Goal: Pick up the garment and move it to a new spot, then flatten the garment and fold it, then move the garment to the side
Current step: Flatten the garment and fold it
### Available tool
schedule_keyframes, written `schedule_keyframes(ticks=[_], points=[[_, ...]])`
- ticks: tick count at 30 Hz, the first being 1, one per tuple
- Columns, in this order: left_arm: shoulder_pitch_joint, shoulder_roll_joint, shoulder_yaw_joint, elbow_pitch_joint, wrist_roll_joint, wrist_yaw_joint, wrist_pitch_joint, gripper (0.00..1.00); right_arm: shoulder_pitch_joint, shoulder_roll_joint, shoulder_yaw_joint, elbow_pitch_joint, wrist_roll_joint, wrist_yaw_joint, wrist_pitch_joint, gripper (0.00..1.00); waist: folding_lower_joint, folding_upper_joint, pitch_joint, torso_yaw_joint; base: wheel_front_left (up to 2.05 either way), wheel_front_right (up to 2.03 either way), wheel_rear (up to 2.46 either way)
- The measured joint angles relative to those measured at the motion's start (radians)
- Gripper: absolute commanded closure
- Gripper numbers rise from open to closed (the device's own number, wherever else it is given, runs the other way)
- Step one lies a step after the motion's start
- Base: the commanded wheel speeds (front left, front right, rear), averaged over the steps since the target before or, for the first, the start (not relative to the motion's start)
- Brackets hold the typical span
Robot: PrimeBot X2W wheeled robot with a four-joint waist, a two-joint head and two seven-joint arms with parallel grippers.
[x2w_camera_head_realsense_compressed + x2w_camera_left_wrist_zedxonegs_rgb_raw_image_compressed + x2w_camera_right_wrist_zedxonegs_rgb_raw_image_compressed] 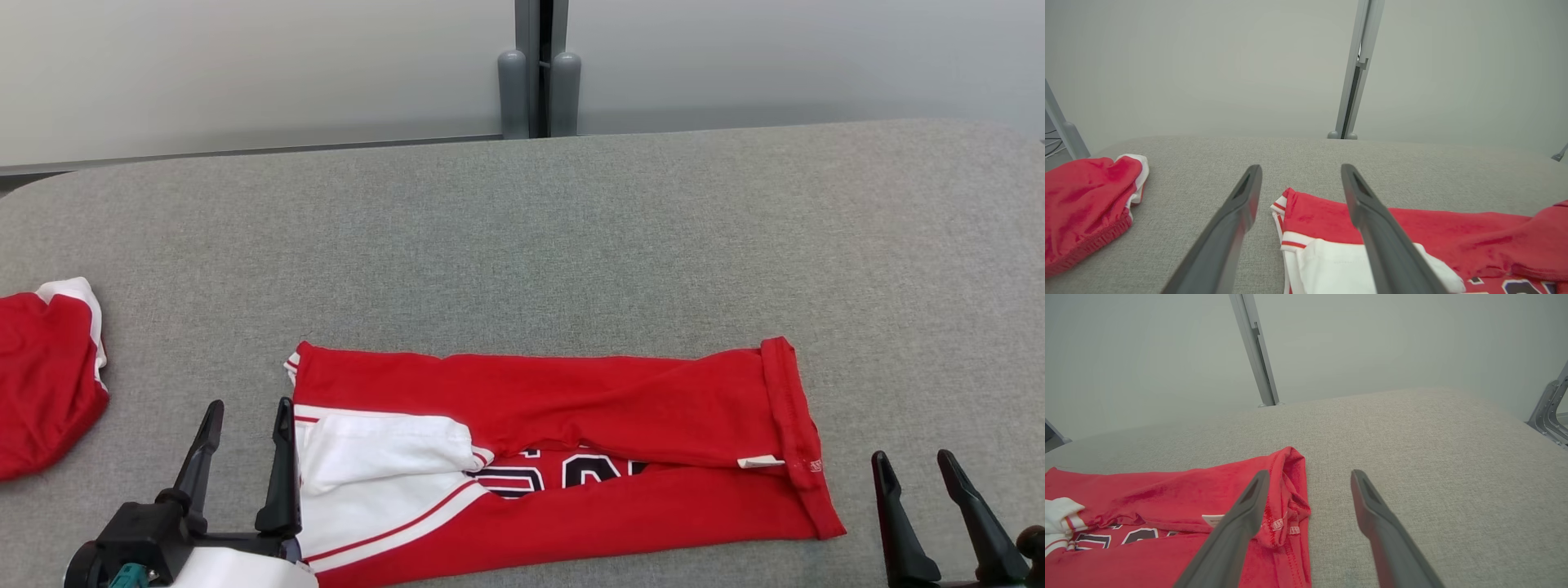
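Lying in the lower middle of the head view: red garment [555, 408], folded into a long band running left to right on the grey cloth-covered table [571, 229]. At its left end, a white panel with thin red stripes, partly tucked under the upper red layer; in the gap between the layers, black numerals [563, 474] edged in white, partly hidden. At its right end, a stitched hem running from upper left to lower right, with a small white label [759, 462] just beside it. At lower left of that view, left gripper [250, 403], fingers spread apart and grasping nothing, its right-hand finger just beside the garment's left edge; contact with the cloth impossible to judge. In the left wrist view, that same finger crossing in front of the white panel, the other over bare table. At lower right of the head view, right gripper [912, 455], likewise parted and empty, standing a little apart from the hemmed end. In the right wrist view, one finger crossing in front of the hem, the other over bare grey cloth. At the far left edge, a second red piece [45, 376] with white trim, bunched, well apart from the folded one. Beyond the table's far edge, a pale wall [245, 73] and a grey post [539, 82] at top centre.
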Motion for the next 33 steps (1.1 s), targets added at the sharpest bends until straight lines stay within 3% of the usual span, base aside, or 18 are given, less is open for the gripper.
schedule_keyframes(ticks=[33], points=[[0.062, 0.029, -0.025, -0.017, 0.002, 0.016, 0.024, 0.00, -0.005, -0.035, 0.029, -0.062, -0.030, 0.000, 0.029, 0.00, 0.0000, 0.0000, -0.097, 0.001, 0.00, 0.00, 0.00]])
